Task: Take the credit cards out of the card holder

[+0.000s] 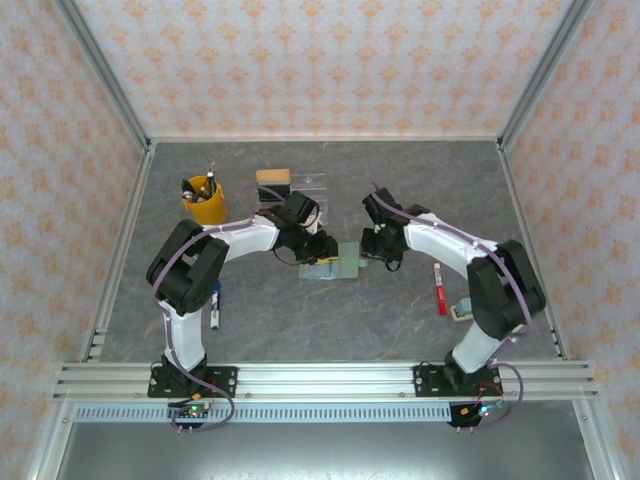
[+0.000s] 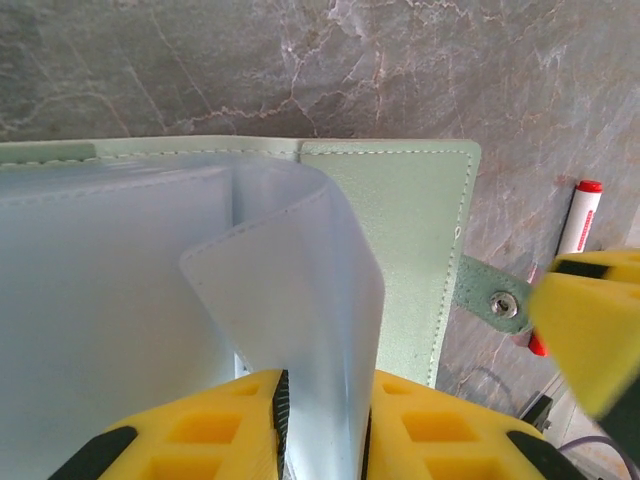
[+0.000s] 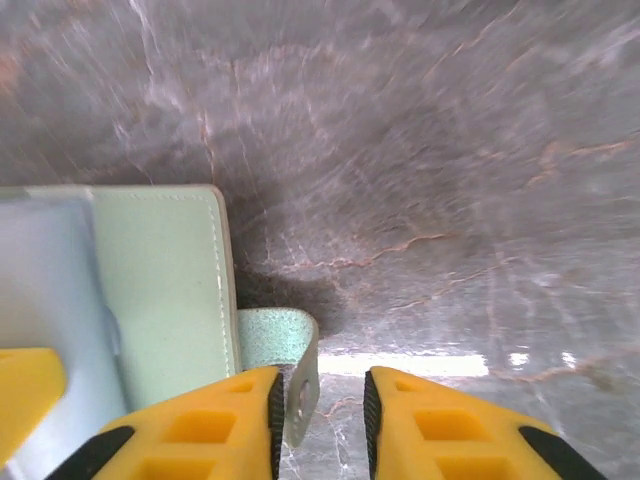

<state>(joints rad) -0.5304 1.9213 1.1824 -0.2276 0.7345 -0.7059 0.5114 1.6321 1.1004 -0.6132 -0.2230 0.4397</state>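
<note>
The open card holder [image 1: 340, 263] lies flat at the middle of the counter [image 3: 420, 150], between the two tools. The left tool [image 2: 322, 430] pinches a curled translucent sleeve [image 2: 300, 300] of the holder. The right tool [image 3: 320, 420] stands slightly spread around the snap tab [image 3: 290, 345], which rests by one pad while bare counter shows in the gap beside it.

I cannot tell whether a card sits in this sleeve. As I judge it, the right tool should first pin the tab so the cover stays down. The left should then peel the sleeve gently, since the soft plastic could slip or drag the whole holder.

Both arms bend at the elbow and reach inward, wrists tipped down over the holder.
</note>
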